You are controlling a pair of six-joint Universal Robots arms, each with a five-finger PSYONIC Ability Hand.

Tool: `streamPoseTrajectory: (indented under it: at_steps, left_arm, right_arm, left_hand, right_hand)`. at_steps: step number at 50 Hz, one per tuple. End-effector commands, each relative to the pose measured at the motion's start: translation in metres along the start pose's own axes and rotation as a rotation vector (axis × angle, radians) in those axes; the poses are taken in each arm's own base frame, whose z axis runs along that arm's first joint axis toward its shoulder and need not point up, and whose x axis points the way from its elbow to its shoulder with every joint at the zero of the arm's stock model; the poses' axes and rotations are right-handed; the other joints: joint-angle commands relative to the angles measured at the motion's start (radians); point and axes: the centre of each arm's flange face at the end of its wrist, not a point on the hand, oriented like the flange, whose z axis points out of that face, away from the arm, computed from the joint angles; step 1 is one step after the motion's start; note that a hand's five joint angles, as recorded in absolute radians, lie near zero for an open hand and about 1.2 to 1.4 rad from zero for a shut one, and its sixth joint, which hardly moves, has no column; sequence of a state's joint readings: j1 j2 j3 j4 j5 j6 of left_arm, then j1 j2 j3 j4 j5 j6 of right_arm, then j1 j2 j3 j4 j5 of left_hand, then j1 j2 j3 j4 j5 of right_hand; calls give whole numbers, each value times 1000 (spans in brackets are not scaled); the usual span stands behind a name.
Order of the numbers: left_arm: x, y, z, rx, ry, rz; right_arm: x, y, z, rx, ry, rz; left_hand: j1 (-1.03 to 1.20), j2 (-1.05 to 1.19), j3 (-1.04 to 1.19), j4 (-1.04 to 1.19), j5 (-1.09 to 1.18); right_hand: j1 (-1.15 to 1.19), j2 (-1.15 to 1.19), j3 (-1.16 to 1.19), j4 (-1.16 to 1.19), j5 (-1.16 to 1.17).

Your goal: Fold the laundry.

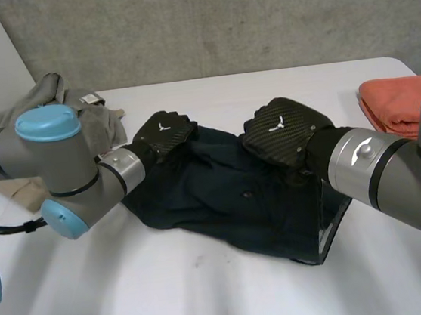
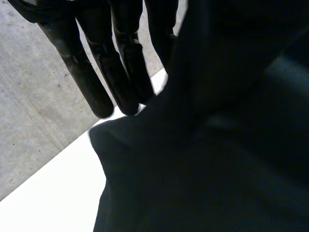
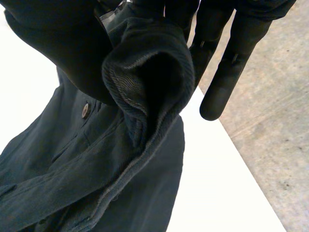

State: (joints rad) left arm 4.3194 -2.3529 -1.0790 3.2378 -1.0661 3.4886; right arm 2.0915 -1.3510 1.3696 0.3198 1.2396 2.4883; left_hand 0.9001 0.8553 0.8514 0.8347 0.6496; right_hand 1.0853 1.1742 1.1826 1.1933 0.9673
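A dark navy garment (image 1: pixel 230 193) with a button lies crumpled in the middle of the white table (image 1: pixel 173 298). My left hand (image 1: pixel 163 132) is at its far left edge. In the left wrist view the fingers (image 2: pixel 91 72) stay straight past the cloth, while the garment (image 2: pixel 203 169) rises along the thumb side. My right hand (image 1: pixel 280 138) sits on the far right part. In the right wrist view a thick folded hem of the garment (image 3: pixel 145 82) is bunched up under the palm, pinched there, and the straight fingers (image 3: pixel 231 63) reach beyond it.
A folded orange towel (image 1: pixel 394 102) lies at the table's right edge. At the far left, behind my left arm, sits a heap of beige and grey cloth (image 1: pixel 76 112). A concrete wall stands behind the table.
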Motion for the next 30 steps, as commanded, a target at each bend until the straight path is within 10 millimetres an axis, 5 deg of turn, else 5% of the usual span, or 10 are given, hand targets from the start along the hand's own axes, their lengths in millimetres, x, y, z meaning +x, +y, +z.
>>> streamPoseTrajectory:
  at_steps: [1, 7, 12, 18, 24, 28, 30]
  left_arm:
    - [-18, -5, -7, -7, -47, -4]
    - [-35, -38, -21, 38, -124, 28]
    - [-42, -58, -19, 97, -203, 70]
    - [-74, -122, 2, 392, -481, 215]
    - [-106, -203, -14, 760, -780, 384]
    - [-107, -242, -37, 914, -830, 422]
    - [-103, -243, -40, 903, -822, 418]
  right_arm:
    - [14, -8, -1, 12, 57, 2]
    - [45, 9, 1, -123, 149, 48]
    - [64, 27, 36, -163, 200, 56]
    - [126, -2, 78, 126, 546, 29]
    - [182, -63, 77, 629, 935, -93]
    - [188, -80, 69, 748, 993, -128]
    - [187, -79, 72, 748, 980, -133]
  left_hand:
    - [496, 541, 545, 562, 572]
    - [496, 541, 545, 562, 572]
    - [496, 541, 545, 562, 572]
    - [496, 541, 545, 562, 572]
    - [496, 541, 545, 562, 572]
    - [496, 541, 545, 562, 572]
    - [496, 541, 545, 562, 572]
  right_hand:
    - [311, 222, 214, 203, 254]
    - [311, 222, 214, 203, 254]
    - [311, 222, 214, 203, 254]
    - [311, 222, 214, 203, 254]
    - [311, 222, 214, 203, 254]
    - [311, 222, 214, 203, 254]
    - [311, 222, 214, 203, 254]
